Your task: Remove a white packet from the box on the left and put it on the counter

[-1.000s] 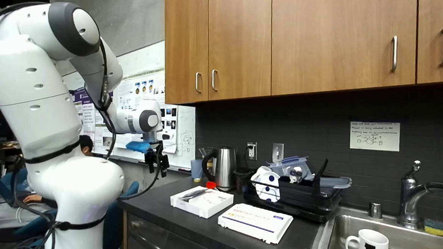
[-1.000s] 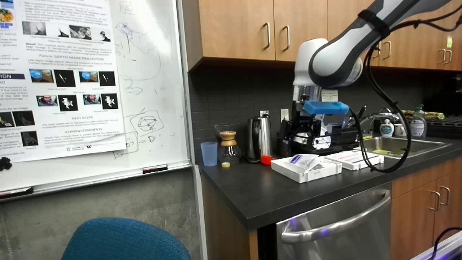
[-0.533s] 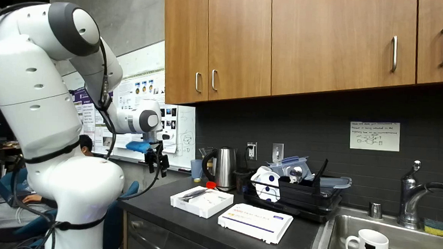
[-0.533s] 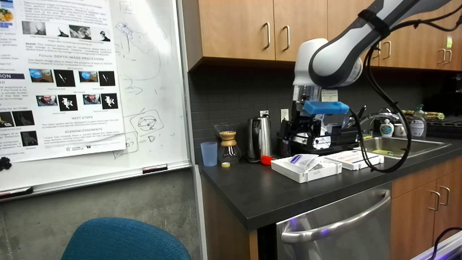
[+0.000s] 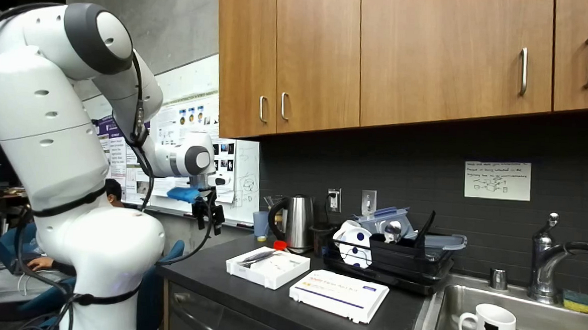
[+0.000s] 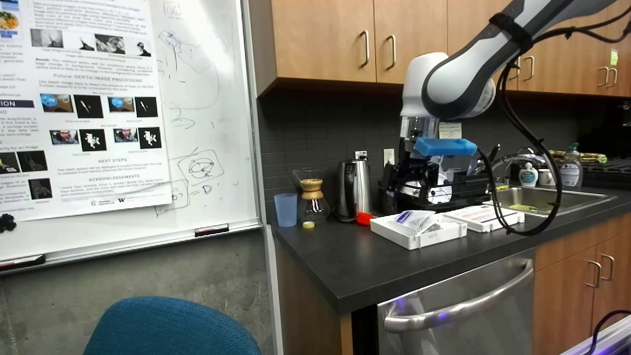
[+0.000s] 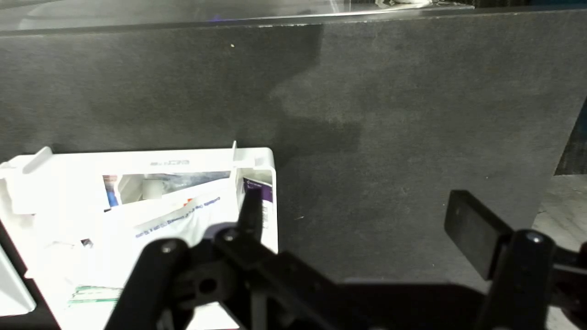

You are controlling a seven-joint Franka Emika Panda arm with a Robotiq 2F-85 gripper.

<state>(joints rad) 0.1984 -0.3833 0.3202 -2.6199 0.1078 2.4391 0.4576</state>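
Kitchen counter [image 6: 355,261] holds box [image 6: 441,237], packet [image 7: 188,227] inside, with your gripper [image 7: 360,211] spread wide nearby

Wooden cupboards [image 5: 420,56] span the wall [image 5: 414,176] above the dark, straight-edged counter, while your white arm [image 5: 29,121] rises beside its end in an exterior view. A person [image 5: 11,286] sits beyond, partly hidden behind the arm. Set into the counter is a steel sink [image 5: 429,318], and next to it stands a black rack [image 5: 409,266]. Before the rack lies a flat white case [image 5: 340,290] with a printed top; just beside it, to the left in that view, sits the box, shallow, white and uncovered. A steel kettle [image 5: 298,223] stands behind the box. Your gripper hangs over the counter, apart from the box. Seen from the wrist, its jaws stand wide, dark counter showing between them; one jaw overlaps the box's edge in the view, the other the counter. Inside the box, the packet, white with blue lettering, lies at a slant among other items [image 7: 263,189], partly covered by the gripper in the wrist view, where glare washes out much around it. Between the kettle and the box lies a small red object [image 6: 365,218].
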